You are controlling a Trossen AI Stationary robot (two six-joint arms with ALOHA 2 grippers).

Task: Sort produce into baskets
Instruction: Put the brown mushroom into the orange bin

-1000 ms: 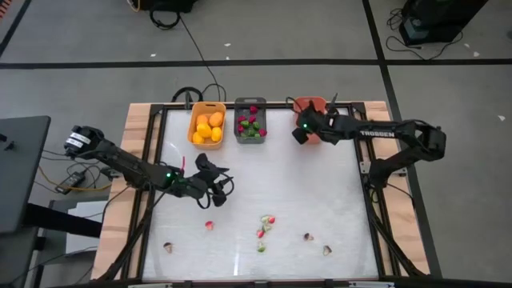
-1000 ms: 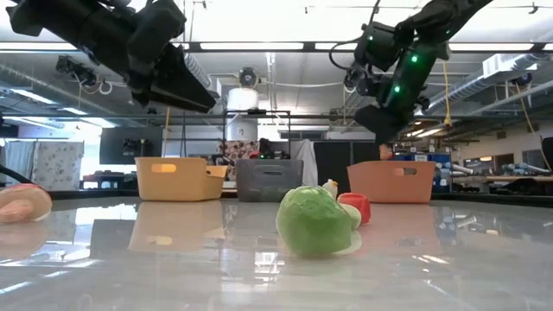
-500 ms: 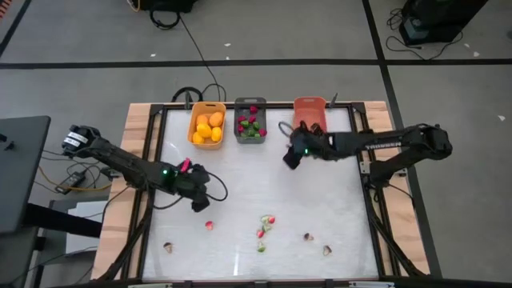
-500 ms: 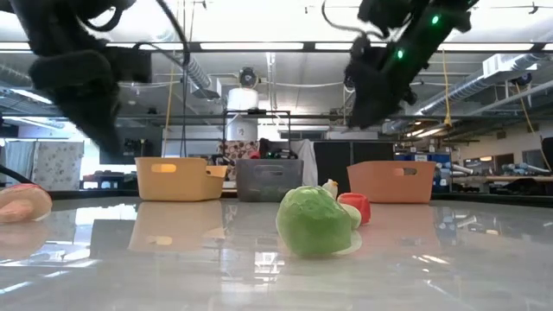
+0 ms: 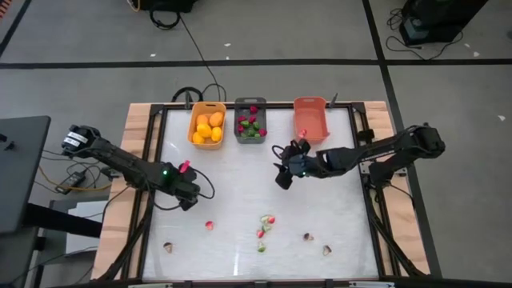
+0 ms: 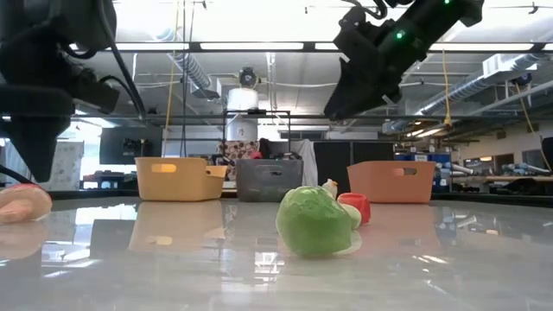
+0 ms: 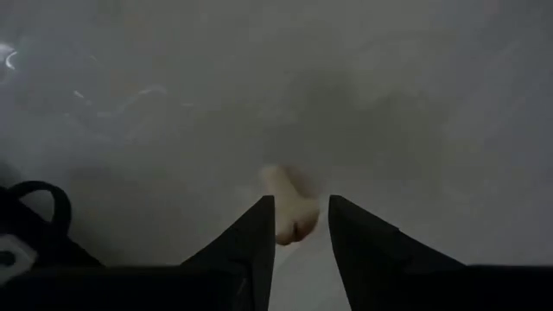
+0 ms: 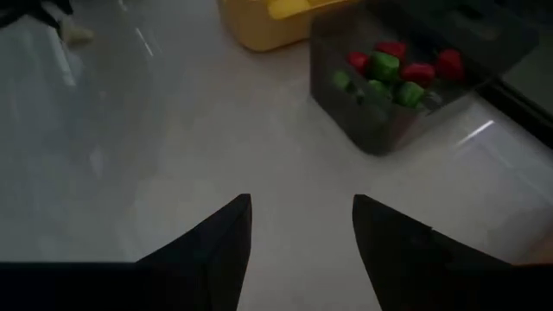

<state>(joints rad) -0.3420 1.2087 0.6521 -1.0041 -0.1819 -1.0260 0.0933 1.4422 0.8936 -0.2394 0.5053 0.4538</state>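
Note:
Three baskets stand in a row at the far edge: yellow with orange fruits, dark grey with red and green pieces, and salmon. Loose produce lies near the front: a pale pinkish piece, a green and red cluster, and small bits. My left gripper points straight down above the pale piece. It is open by a narrow gap, and its fingers are clear of the piece. My right gripper hangs open and empty over the table's middle, slanting down toward the dark grey basket.
A rounded green piece and a red one lie close to the low camera. More bits lie at the near left and the near right. The white tabletop between the arms is bare.
My right gripper has swung from over the salmon basket toward the table's middle and its near side. My left gripper has tipped from nearly level to pointing straight down. It has also drawn back toward the table's left edge, over the pale piece.

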